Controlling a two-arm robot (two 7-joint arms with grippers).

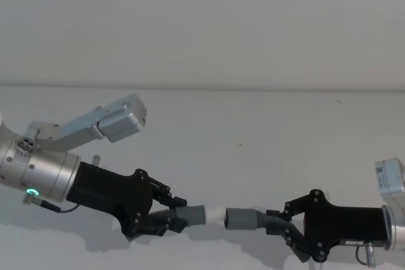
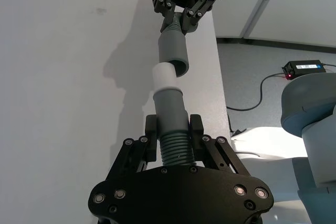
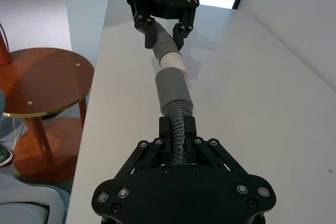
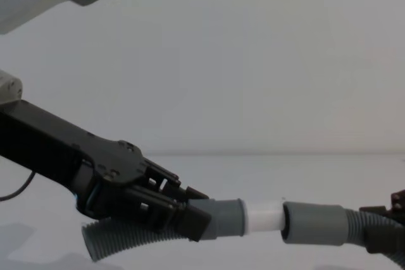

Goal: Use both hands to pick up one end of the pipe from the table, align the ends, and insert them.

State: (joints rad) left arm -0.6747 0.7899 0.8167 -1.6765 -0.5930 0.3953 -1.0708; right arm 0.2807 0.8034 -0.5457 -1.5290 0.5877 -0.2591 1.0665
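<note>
Fingers of your left gripper (image 1: 166,214) clamp the spigot cuff (image 1: 195,214); right gripper (image 1: 286,227) fingers clamp hose behind the socket (image 1: 242,218), holding both ends level, spigot tip just outside the socket.

We see the pipe (image 4: 120,239) as dark grey and ribbed; its two cuffs (image 1: 243,218) are smooth mid-grey, with a white spigot (image 1: 216,215) between them. Both the left gripper (image 1: 166,214) and the right gripper (image 1: 286,227) are matt black. The bench (image 1: 253,131) is pale grey-white.
</note>
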